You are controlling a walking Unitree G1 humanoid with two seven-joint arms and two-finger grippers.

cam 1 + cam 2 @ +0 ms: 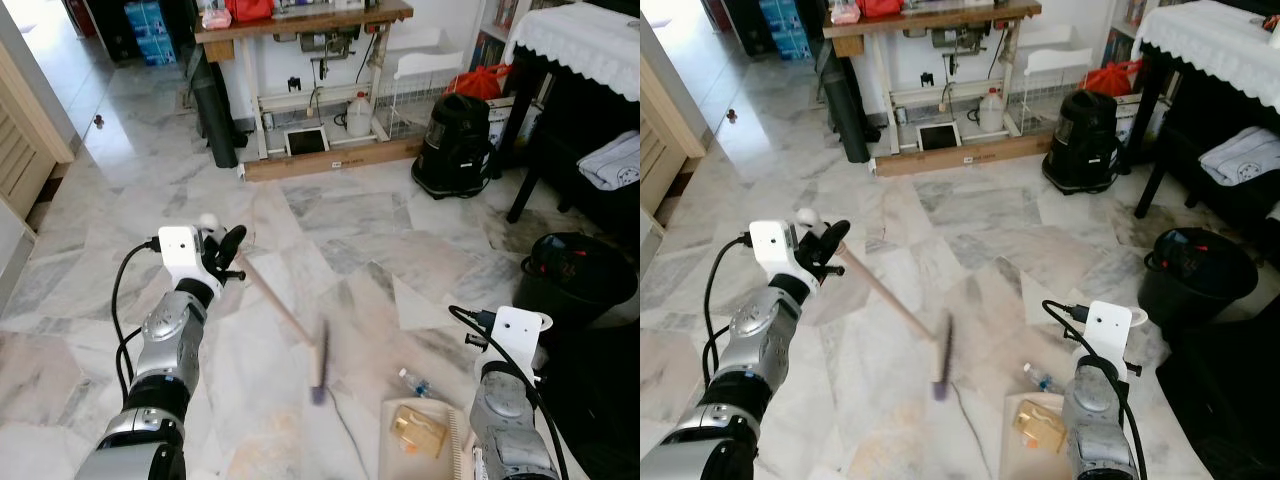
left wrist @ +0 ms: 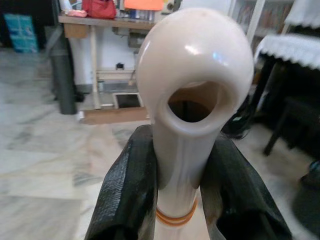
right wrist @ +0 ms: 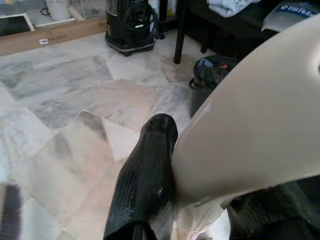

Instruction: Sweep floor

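Nearest the robot, low on its right, the right claw (image 3: 195, 200) is clenched on the cream handle of a dustpan (image 1: 425, 438); one black finger (image 3: 145, 175) presses against that handle in the right wrist view. The dustpan lies on the marble floor (image 1: 150, 180) with a crumpled yellowish wrapper (image 1: 418, 432) in its tray, and a small plastic bottle (image 1: 413, 383) lies on the floor just beside its far edge.

On the robot's left, the left claw (image 1: 226, 262) is raised and grasps the top of a broom (image 1: 285, 312). The left wrist view shows both black fingers (image 2: 127, 190) pinching the cream handle below its looped end. The stick slants down toward the robot's right, and the blurred dark brush head (image 1: 319, 370) is near the floor, close to the dustpan's left side.

Farther off on the right stand a black bin (image 1: 573, 280) and a black vacuum cleaner (image 1: 457, 145). At the back wall stands a wooden counter (image 1: 300, 22) with a long cardboard box (image 1: 335, 158) below it.
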